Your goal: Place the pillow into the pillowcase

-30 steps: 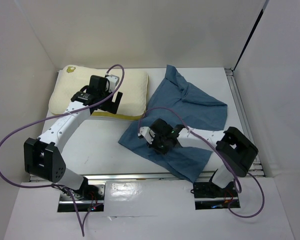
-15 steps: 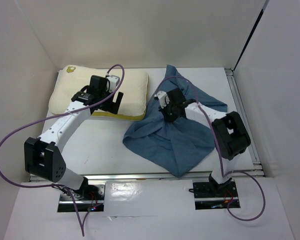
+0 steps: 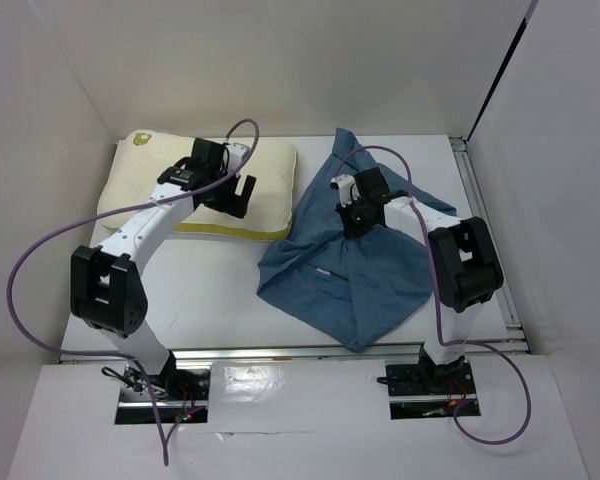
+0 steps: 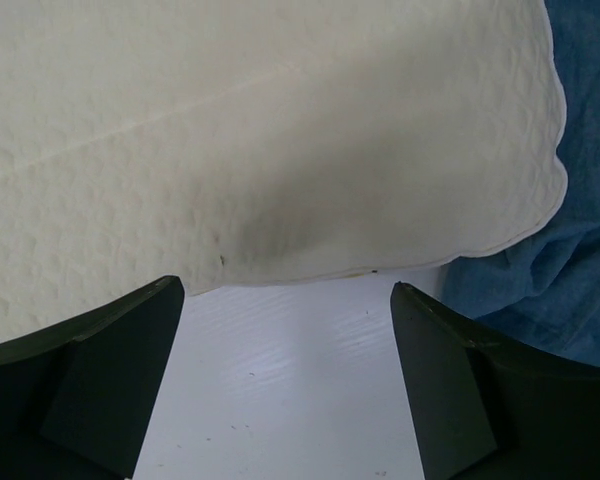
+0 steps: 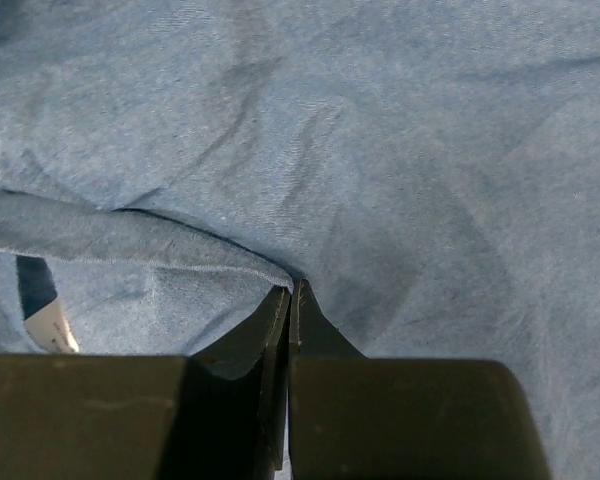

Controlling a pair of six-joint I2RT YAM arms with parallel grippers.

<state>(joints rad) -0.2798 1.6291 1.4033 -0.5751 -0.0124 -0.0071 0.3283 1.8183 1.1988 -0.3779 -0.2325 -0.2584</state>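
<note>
The pillow (image 3: 268, 190) lies in the far left corner of the counter (image 3: 205, 285), with the left pincer (image 4: 285, 300) spread above its near edge. Just right of the middle, the right pincer (image 5: 288, 290) pinches a fold of the pillowcase (image 3: 350, 285). The cloth likely handles limp (and light), so its hem suits gripping.

arms (image 3: 145, 230): white links, black joints | cables (image 3: 10, 295): purple (thin, looped) | gripper fingers (image 4: 90, 370): matte black wedges
</note>
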